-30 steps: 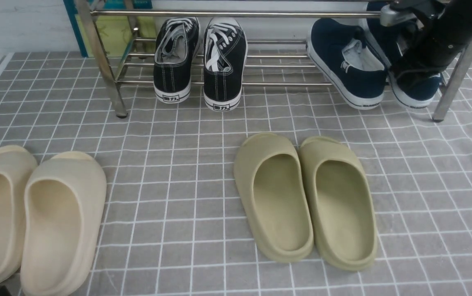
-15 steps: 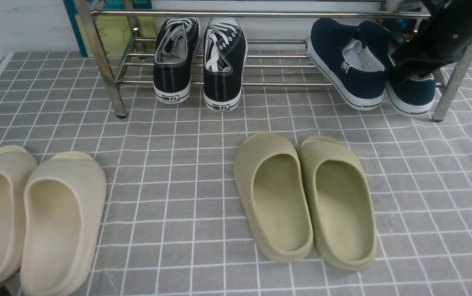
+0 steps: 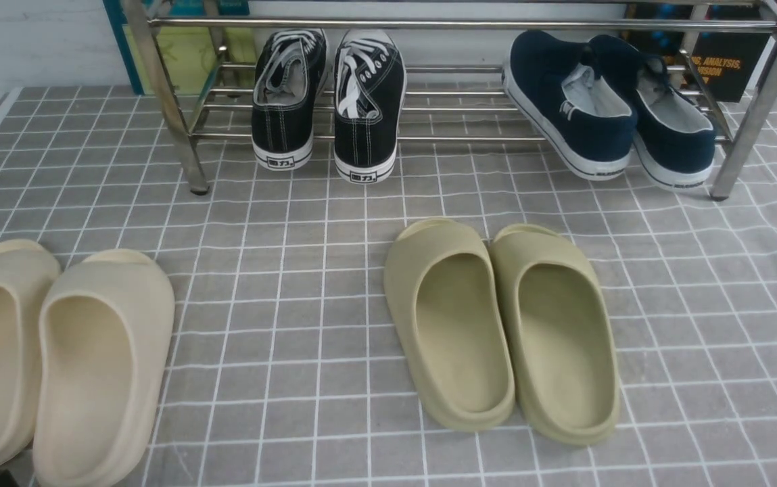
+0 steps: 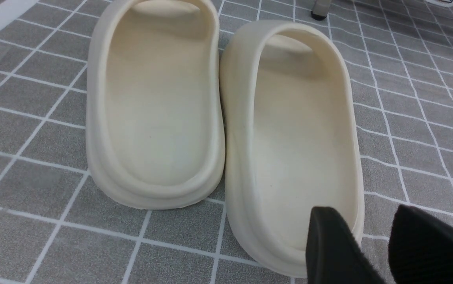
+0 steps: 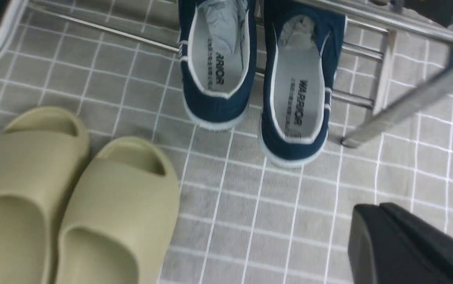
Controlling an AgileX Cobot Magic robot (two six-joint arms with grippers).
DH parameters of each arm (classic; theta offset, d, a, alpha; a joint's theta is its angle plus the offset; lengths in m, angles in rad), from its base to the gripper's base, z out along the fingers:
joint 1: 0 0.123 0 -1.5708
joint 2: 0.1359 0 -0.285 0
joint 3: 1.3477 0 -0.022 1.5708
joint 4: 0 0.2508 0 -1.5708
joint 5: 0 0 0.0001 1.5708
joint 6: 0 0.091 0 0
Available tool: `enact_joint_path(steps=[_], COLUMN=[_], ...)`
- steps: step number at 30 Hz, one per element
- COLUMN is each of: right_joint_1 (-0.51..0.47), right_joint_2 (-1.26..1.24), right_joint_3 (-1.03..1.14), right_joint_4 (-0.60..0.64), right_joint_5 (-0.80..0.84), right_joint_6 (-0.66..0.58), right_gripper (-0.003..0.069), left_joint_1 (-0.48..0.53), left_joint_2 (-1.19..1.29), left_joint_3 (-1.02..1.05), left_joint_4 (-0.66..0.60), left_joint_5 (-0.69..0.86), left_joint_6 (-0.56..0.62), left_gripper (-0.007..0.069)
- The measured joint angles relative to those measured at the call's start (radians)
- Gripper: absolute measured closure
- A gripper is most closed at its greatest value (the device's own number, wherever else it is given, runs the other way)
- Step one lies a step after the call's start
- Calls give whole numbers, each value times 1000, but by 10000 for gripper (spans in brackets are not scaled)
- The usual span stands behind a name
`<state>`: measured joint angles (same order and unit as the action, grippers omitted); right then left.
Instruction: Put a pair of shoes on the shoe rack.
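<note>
Where the rack ends on the right, the navy shoes sit on its lower bars, side by side and close together. Their toes point to the back and their heels jut out past the front bar, tilted down toward the cloth; whether the heels touch it is hard to tell. The right wrist view looks down into both shoes, where the grey insoles carry dark lettering. They lie just inside the rack's right front leg.

Further left on the same bars stand the black sneakers, also heels out and well apart from the navy pair. The rack stands at the far side of the bench, which is covered by the grey checked cloth. In front of the rack, near the middle, lie the olive slides, side by side. The cream slides lie at the near left.

The left end effector hovers at the heel of one cream slide, its two black fingers parted and empty. The right end effector shows only as one black block over the cloth, near the navy heels and gripping nothing visible; it is nearly closed.
</note>
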<state>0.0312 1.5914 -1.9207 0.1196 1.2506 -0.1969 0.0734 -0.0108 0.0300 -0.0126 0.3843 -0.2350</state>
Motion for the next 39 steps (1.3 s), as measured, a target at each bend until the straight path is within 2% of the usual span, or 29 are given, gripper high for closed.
enact_joint_path(steps=[5,10,17,23,39], right_joint_1=[0,0,0,0,0], right_joint_2=[-332,-673,-991,-1075,-1079], right_joint_3=[259,544,838,935,942], right_joint_4=[42,52,54,61,82], right_joint_5=[-30,-206,-273,-298,-286], right_joint_6=[1,2,2,2,2], right_gripper=[661,661,659,659,651], left_joint_1=[0,0,0,0,0], left_joint_2=[0,0,0,0,0], left_joint_3=[0,0,0,0,0], left_joint_4=[0,0,0,0,0], left_joint_5=[0,0,0,0,0], left_joint_6=[0,0,0,0,0], left_gripper=[387,387,387,386,386])
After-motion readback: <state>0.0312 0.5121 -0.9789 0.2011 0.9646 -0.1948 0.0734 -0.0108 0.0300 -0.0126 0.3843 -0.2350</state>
